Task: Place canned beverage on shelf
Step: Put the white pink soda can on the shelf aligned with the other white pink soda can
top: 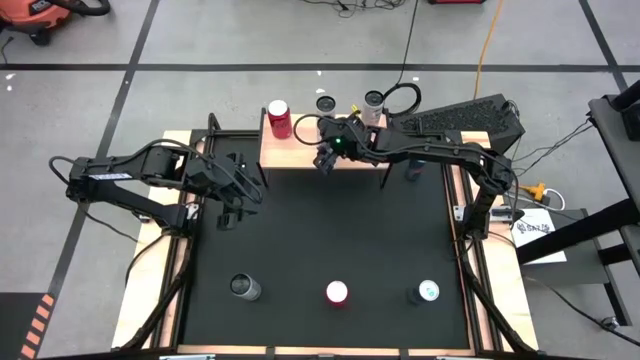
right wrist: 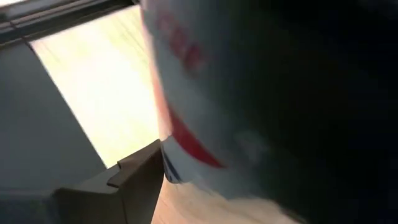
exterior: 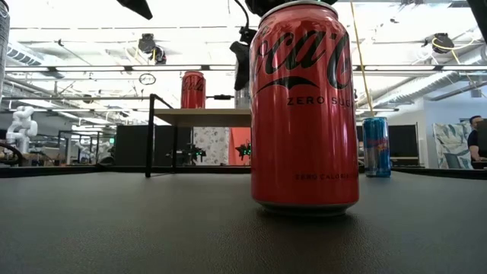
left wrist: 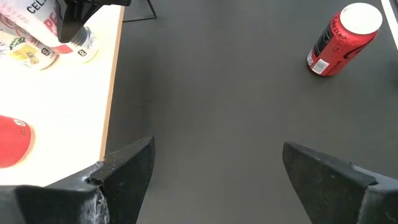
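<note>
My right gripper (top: 325, 158) is part open beside a white can (right wrist: 186, 93) with red print, over the shelf (top: 300, 148). A red can (top: 279, 118) stands on the shelf just beside it. My left gripper (left wrist: 211, 174) is open, over the black mat (top: 330, 230).

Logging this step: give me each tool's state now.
Left tool: open, empty, beside the shelf.
Right tool: part open, beside a white can over the shelf.

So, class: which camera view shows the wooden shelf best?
The high view: the shelf shows whole from above. The low view shows its edge and a leg; both wrist views show only part of its top.
</note>
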Controlling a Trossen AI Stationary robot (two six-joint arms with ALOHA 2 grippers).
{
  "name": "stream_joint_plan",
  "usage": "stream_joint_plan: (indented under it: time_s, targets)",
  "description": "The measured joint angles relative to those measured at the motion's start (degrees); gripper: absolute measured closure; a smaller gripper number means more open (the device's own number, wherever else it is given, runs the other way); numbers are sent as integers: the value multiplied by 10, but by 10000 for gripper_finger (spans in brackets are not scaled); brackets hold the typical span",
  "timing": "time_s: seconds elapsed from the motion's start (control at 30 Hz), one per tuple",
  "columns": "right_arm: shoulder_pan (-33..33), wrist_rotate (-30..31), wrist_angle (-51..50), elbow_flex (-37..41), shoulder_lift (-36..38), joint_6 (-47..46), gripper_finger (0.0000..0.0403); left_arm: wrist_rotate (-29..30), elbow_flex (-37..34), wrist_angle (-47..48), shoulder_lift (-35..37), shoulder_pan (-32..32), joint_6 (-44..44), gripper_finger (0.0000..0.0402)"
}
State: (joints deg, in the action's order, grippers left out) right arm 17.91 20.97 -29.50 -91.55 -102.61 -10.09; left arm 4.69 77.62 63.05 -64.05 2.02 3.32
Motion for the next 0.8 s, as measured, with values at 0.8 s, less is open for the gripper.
stream_joint_plan:
  time_s: [0.8]
  targets:
    - [0, 16, -75, 2, 45, -45, 118, 52, 0, -30, 0, 0, 1, 47]
